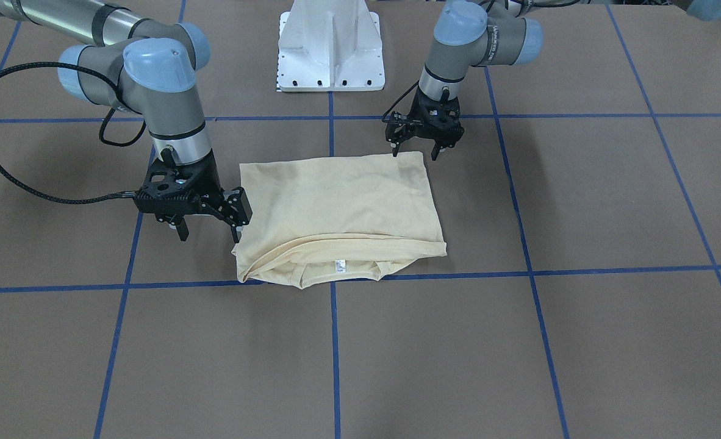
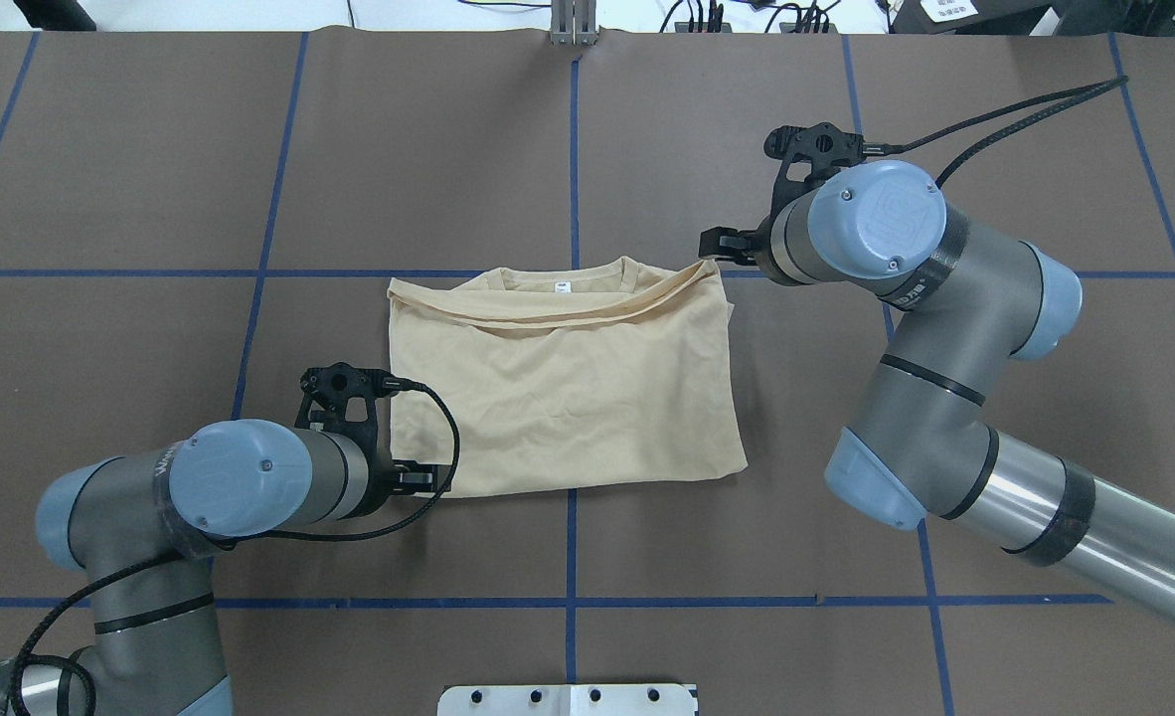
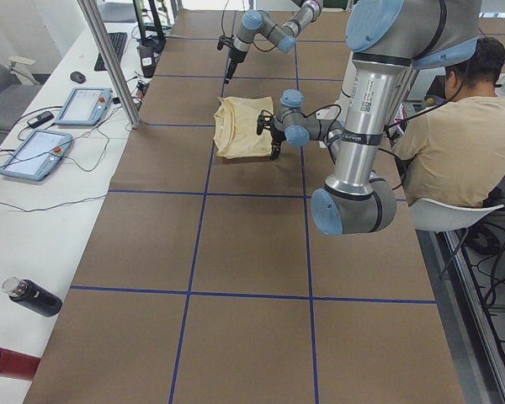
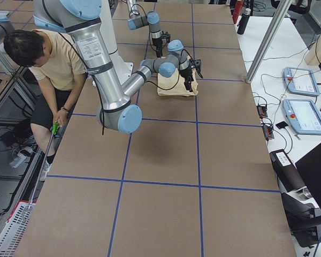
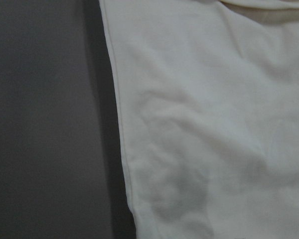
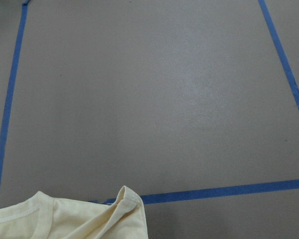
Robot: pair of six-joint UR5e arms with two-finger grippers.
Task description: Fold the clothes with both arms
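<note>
The cream-yellow shirt (image 1: 342, 207) lies flat on the table, folded into a rough rectangle. Its collar and small white label (image 2: 563, 287) are on the far side from the robot. My left gripper (image 1: 415, 149) hangs open just above the shirt's near-left corner, its fingers straddling that corner. At the far-right corner, beside the collar, my right gripper (image 1: 209, 233) is open, with one finger (image 1: 236, 235) close to the cloth edge. The left wrist view shows only the shirt's side hem (image 5: 122, 149); the right wrist view shows the collar corner (image 6: 124, 204). Neither holds cloth.
The white pedestal base (image 1: 330, 49) stands behind the shirt. Blue tape lines (image 2: 573, 517) grid the brown table. A person (image 3: 454, 126) sits beside the robot. A side bench holds touch pendants (image 3: 34, 151), bottles (image 3: 29, 296) and a metal post (image 3: 109, 59).
</note>
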